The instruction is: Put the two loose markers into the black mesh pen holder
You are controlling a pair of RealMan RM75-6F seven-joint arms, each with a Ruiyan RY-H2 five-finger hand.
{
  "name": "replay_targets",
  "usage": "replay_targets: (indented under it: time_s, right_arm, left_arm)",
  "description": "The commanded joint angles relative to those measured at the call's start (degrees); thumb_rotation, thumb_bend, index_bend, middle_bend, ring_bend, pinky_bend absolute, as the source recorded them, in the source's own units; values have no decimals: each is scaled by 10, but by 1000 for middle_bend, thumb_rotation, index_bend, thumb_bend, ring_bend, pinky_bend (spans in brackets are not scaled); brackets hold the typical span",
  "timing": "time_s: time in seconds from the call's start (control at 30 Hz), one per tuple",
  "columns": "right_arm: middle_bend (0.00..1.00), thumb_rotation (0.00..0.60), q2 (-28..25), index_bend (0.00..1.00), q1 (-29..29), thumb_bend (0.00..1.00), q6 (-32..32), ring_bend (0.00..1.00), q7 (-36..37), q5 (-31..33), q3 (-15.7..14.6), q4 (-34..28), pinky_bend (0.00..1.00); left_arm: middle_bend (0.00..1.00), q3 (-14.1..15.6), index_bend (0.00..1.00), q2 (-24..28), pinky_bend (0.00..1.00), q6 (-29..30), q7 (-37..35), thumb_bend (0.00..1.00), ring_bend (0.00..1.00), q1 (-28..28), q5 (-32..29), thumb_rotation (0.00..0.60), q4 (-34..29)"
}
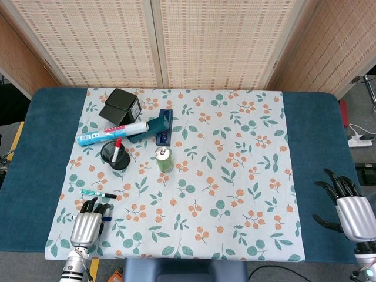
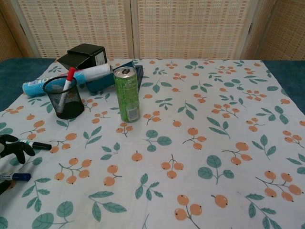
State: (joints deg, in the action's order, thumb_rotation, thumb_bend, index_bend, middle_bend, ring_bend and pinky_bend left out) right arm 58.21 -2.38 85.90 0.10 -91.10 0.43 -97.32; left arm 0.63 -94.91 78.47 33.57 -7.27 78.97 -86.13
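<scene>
The black mesh pen holder (image 1: 116, 156) (image 2: 64, 99) stands at the left of the floral cloth with a red marker (image 1: 117, 149) (image 2: 68, 80) upright in it. A green marker with a black cap (image 1: 97, 193) (image 2: 37, 144) lies flat nearer the front. A blue marker (image 2: 14, 176) lies closer still, mostly under my left hand in the head view. My left hand (image 1: 87, 225) (image 2: 10, 146) is down at the front-left corner, fingers apart, holding nothing, its fingertips over the green marker's tail. My right hand (image 1: 348, 211) rests open at the far right, away from the markers.
A green drink can (image 1: 164, 159) (image 2: 127, 94) stands just right of the holder. Behind the holder lie a light-blue tube (image 1: 111, 134) (image 2: 59, 79), a black box (image 1: 120, 106) (image 2: 84, 55) and a dark teal object (image 1: 160, 126) (image 2: 112, 76).
</scene>
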Motion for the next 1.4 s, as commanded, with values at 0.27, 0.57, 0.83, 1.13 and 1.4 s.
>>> replay_targets:
  time_s: [0.27,0.57,0.83,1.13,1.4]
  right_arm:
    - [36,600,-1,262,0,57,0,141,2,-1,0,0,118]
    - [35,600,-2,270,1,57,4,147,5,-2,0,1,118]
    - [36,600,-1,287,1,58,3,155,4,1,2,2,118]
    - [36,600,0,305,1,57,3,155,2,1,2,2,118]
    - [35,600,0,305,1,57,5,155,8,-1,2,5,118]
  left_arm:
    - [366,1,311,-16,148,10,14,348,117,7,-8,600,22]
    - [483,6,418,-28,155,25,19,348,159,12,2,600,40]
    - [548,3,474,-37,166,38,16,347,197,15,12,600,58]
    - [555,-1,474,-36,168,53,17,348,203,18,20,600,60]
    - [554,-21,464,13,169,114,20,347,203,28,51,600,-8]
